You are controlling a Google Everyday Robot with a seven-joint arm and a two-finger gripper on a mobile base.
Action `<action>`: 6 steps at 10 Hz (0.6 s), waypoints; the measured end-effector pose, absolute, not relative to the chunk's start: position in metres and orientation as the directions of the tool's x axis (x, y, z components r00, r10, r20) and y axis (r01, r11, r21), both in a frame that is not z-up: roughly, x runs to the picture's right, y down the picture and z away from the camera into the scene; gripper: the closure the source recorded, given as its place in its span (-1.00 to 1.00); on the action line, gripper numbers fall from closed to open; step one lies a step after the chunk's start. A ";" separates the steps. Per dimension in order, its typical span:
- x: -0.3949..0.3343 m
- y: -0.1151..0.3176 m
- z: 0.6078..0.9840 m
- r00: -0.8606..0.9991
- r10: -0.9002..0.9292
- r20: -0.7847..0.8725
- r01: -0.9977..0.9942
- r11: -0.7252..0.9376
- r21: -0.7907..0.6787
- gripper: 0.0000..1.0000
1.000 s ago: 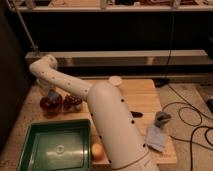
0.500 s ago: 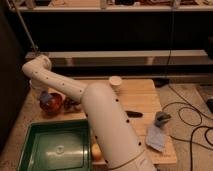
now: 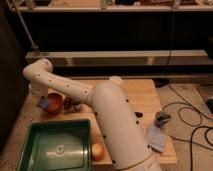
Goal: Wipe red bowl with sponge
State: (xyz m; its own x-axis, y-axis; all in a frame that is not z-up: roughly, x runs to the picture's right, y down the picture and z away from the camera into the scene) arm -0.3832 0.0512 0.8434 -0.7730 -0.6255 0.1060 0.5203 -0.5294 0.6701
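Note:
The red bowl (image 3: 54, 102) sits on the wooden table (image 3: 142, 97) at its left end, just above the green tray. My gripper (image 3: 41, 98) hangs down from the white arm's bent wrist (image 3: 37, 72) and reaches the bowl's left rim. A small pale blue-grey patch, the sponge (image 3: 45, 103), shows at the gripper's tip against the bowl's left inner side. The arm hides part of the table behind it.
A green tray (image 3: 35, 150) lies at the front left, with a small orange-yellow ball (image 3: 97, 150) beside it. A dark red-brown cluster (image 3: 75, 105) sits right of the bowl. A pale blue cloth (image 3: 156, 136) and a grey-blue lumpy object (image 3: 162, 118) lie at the right. A white disc (image 3: 116, 80) sits at the back.
The arm's wrist has swung further left and the gripper has moved sideways at the left side of the bowl. The other things have not moved.

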 end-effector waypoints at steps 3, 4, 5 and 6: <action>-0.351 0.058 0.845 -0.766 -0.627 0.140 0.539 -0.509 0.671 1.00; -0.343 0.059 0.846 -0.762 -0.629 0.151 0.549 -0.505 0.666 1.00; -0.338 0.059 0.847 -0.759 -0.631 0.160 0.558 -0.504 0.660 1.00; -0.335 0.058 0.848 -0.757 -0.633 0.163 0.563 -0.504 0.655 1.00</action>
